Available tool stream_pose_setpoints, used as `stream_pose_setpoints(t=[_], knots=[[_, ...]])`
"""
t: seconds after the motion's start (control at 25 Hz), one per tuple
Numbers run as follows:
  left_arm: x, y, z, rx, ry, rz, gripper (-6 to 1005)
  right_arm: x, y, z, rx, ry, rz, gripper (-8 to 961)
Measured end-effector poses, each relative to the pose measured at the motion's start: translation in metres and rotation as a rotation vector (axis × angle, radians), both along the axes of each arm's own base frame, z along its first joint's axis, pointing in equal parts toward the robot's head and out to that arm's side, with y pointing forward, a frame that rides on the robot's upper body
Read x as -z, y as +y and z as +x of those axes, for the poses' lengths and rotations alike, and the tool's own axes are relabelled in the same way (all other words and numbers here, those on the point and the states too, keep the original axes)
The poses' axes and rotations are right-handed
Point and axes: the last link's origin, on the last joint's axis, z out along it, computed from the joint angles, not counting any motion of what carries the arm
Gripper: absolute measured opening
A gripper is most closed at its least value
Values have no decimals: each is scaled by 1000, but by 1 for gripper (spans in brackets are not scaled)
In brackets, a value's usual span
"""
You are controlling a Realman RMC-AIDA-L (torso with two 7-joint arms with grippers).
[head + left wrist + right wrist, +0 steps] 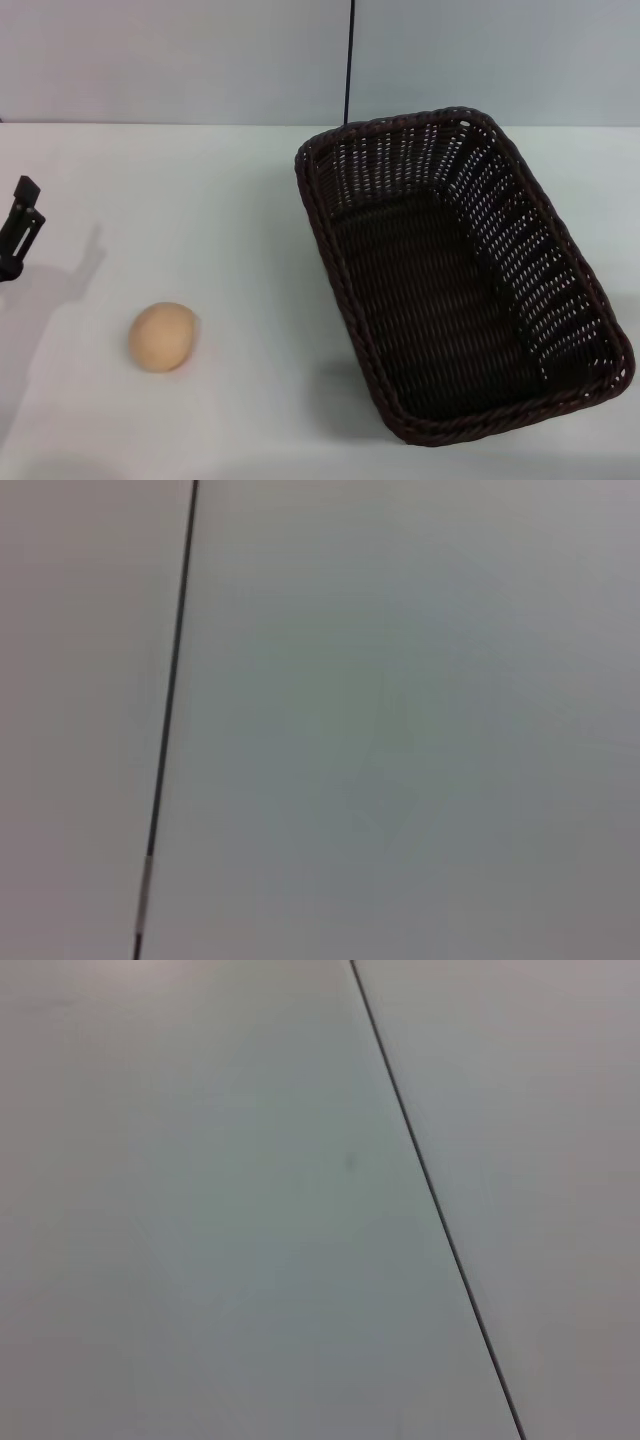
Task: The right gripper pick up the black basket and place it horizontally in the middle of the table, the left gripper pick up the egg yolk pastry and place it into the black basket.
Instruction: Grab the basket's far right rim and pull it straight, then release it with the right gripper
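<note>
The black basket is a large dark woven wicker basket. It stands empty on the white table at the right, its long side running from far to near. The egg yolk pastry is a small pale tan-orange ball on the table at the front left, well apart from the basket. My left gripper shows only as a black tip at the left edge, above and left of the pastry. My right gripper is out of view. Both wrist views show only a grey surface with a thin dark seam.
A grey wall with a thin dark vertical seam stands behind the table. The same kind of seam crosses the left wrist view and the right wrist view. Bare table lies between the pastry and the basket.
</note>
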Motion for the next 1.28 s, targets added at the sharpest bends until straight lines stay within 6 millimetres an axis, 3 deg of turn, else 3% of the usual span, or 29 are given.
stream_pose_setpoints(t=[0.32,0.56,0.68,0.76,0.84,0.88,0.92,1.04,1.08,1.28], knots=[[-10,-3,-7,19,-8,-31,831,-12,-6,4,-31,14,6,831],[-13,-5,-10,8,1,-23,829,-40,-2,10,-106,66,-77,832],[-14,-4,-11,6,5,-23,829,-70,23,12,-114,93,-265,832],[-13,-4,-11,3,6,-24,828,-77,30,10,-113,98,-326,832],[-14,-4,-12,2,8,-25,828,-89,46,4,-109,116,-460,832],[-13,-4,-11,3,8,-25,828,-99,64,-7,-94,110,-608,832],[-13,-4,-11,3,9,-25,828,-99,64,-7,-94,110,-608,831],[-12,-4,-11,3,9,-27,827,-112,91,-25,-19,94,-836,831],[-12,-4,-11,1,9,-30,827,-116,106,-41,52,66,-983,831],[-11,-6,-12,-1,8,-35,826,-117,130,-70,235,-6,-1232,831]])
